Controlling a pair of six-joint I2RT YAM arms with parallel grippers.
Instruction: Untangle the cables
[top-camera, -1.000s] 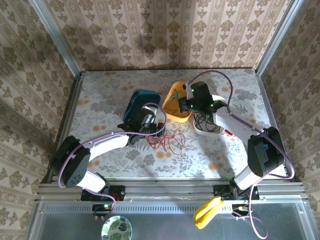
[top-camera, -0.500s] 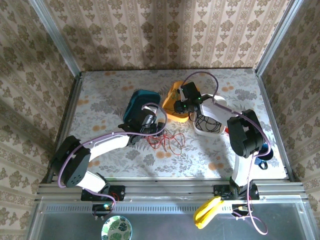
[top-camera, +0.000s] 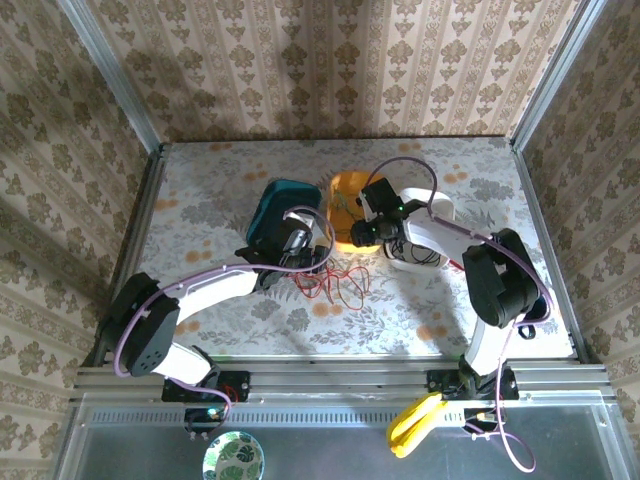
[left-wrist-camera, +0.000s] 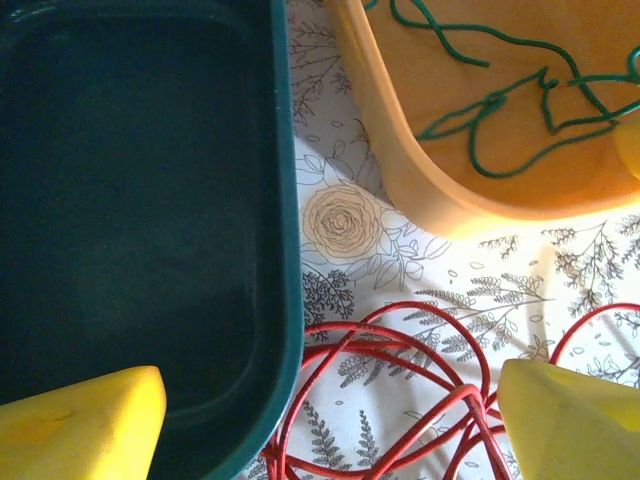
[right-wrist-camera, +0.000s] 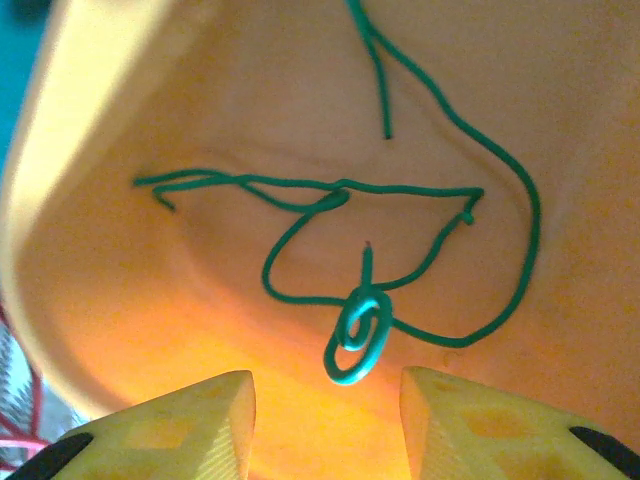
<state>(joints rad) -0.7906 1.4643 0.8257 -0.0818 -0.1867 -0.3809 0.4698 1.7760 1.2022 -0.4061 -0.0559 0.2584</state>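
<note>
A loose tangle of red cable (top-camera: 335, 283) lies on the table in front of the teal bin (top-camera: 278, 212). My left gripper (top-camera: 303, 250) hovers over its left part, open, with red cable (left-wrist-camera: 400, 390) loops between the yellow fingertips (left-wrist-camera: 85, 420) and one finger over the teal bin's rim (left-wrist-camera: 285, 300). Green cable (right-wrist-camera: 340, 240) lies in the orange bin (top-camera: 345, 190), ending in a small coil (right-wrist-camera: 358, 335). My right gripper (right-wrist-camera: 325, 425) is open just short of that coil, not touching it. Black cables (top-camera: 415, 247) sit in a white bin (top-camera: 410, 265).
The three bins stand close together mid-table, the orange bin (left-wrist-camera: 430, 190) a short gap from the teal one. Metal rails (top-camera: 140, 230) and papered walls bound the table. Open floral tabletop (top-camera: 200, 190) lies left and at the front.
The right arm has folded in and its gripper has moved left and toward the near edge, over the orange bin. The left arm and red cable have stayed put.
</note>
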